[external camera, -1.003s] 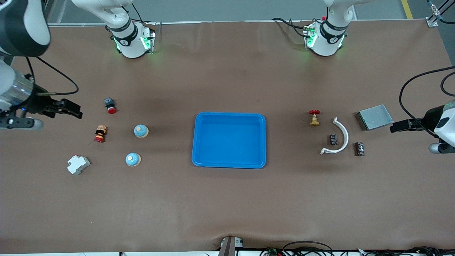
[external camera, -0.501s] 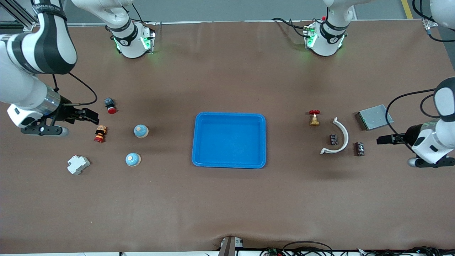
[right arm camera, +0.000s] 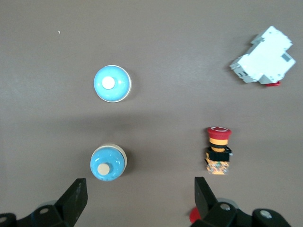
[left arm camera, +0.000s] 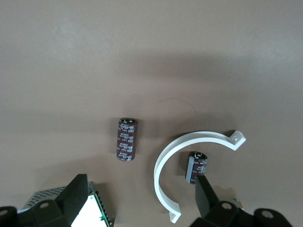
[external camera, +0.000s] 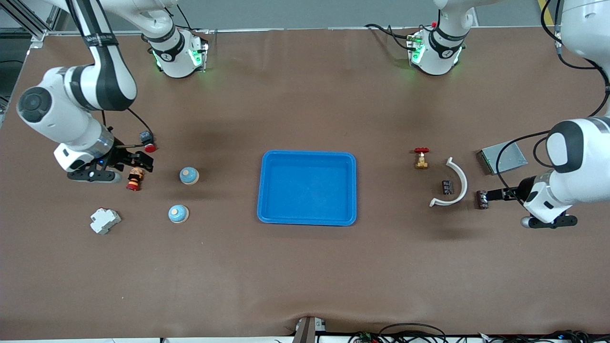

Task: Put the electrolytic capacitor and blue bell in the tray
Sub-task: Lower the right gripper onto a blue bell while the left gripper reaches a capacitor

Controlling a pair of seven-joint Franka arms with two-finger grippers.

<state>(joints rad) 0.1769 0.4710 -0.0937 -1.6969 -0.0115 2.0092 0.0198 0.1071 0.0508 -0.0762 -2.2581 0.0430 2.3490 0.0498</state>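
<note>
The blue tray (external camera: 267, 188) lies mid-table. Two blue bells (external camera: 189, 176) (external camera: 178, 214) stand toward the right arm's end and also show in the right wrist view (right arm camera: 108, 163) (right arm camera: 112, 83). My right gripper (external camera: 143, 162) (right arm camera: 139, 201) is open and empty, over the table between two red push buttons, beside the bells. Two dark electrolytic capacitors lie toward the left arm's end, one inside a white arc (external camera: 447, 186) (left arm camera: 196, 166) and one loose (external camera: 482, 199) (left arm camera: 127, 139). My left gripper (external camera: 495, 194) (left arm camera: 139, 201) is open and empty, just beside the loose capacitor.
A white curved clamp (external camera: 460, 183) (left arm camera: 163, 156), a brass valve (external camera: 421, 158) and a grey metal plate (external camera: 503, 156) (left arm camera: 90, 210) lie near the capacitors. A red-yellow stop button (external camera: 134, 178) (right arm camera: 218, 151), a red push button (external camera: 147, 141) and a white breaker (external camera: 105, 220) (right arm camera: 262, 56) lie near the bells.
Both arms have swung in from the table's ends. The left gripper has come close to the loose capacitor. The right gripper has come over the push buttons. No object has moved.
</note>
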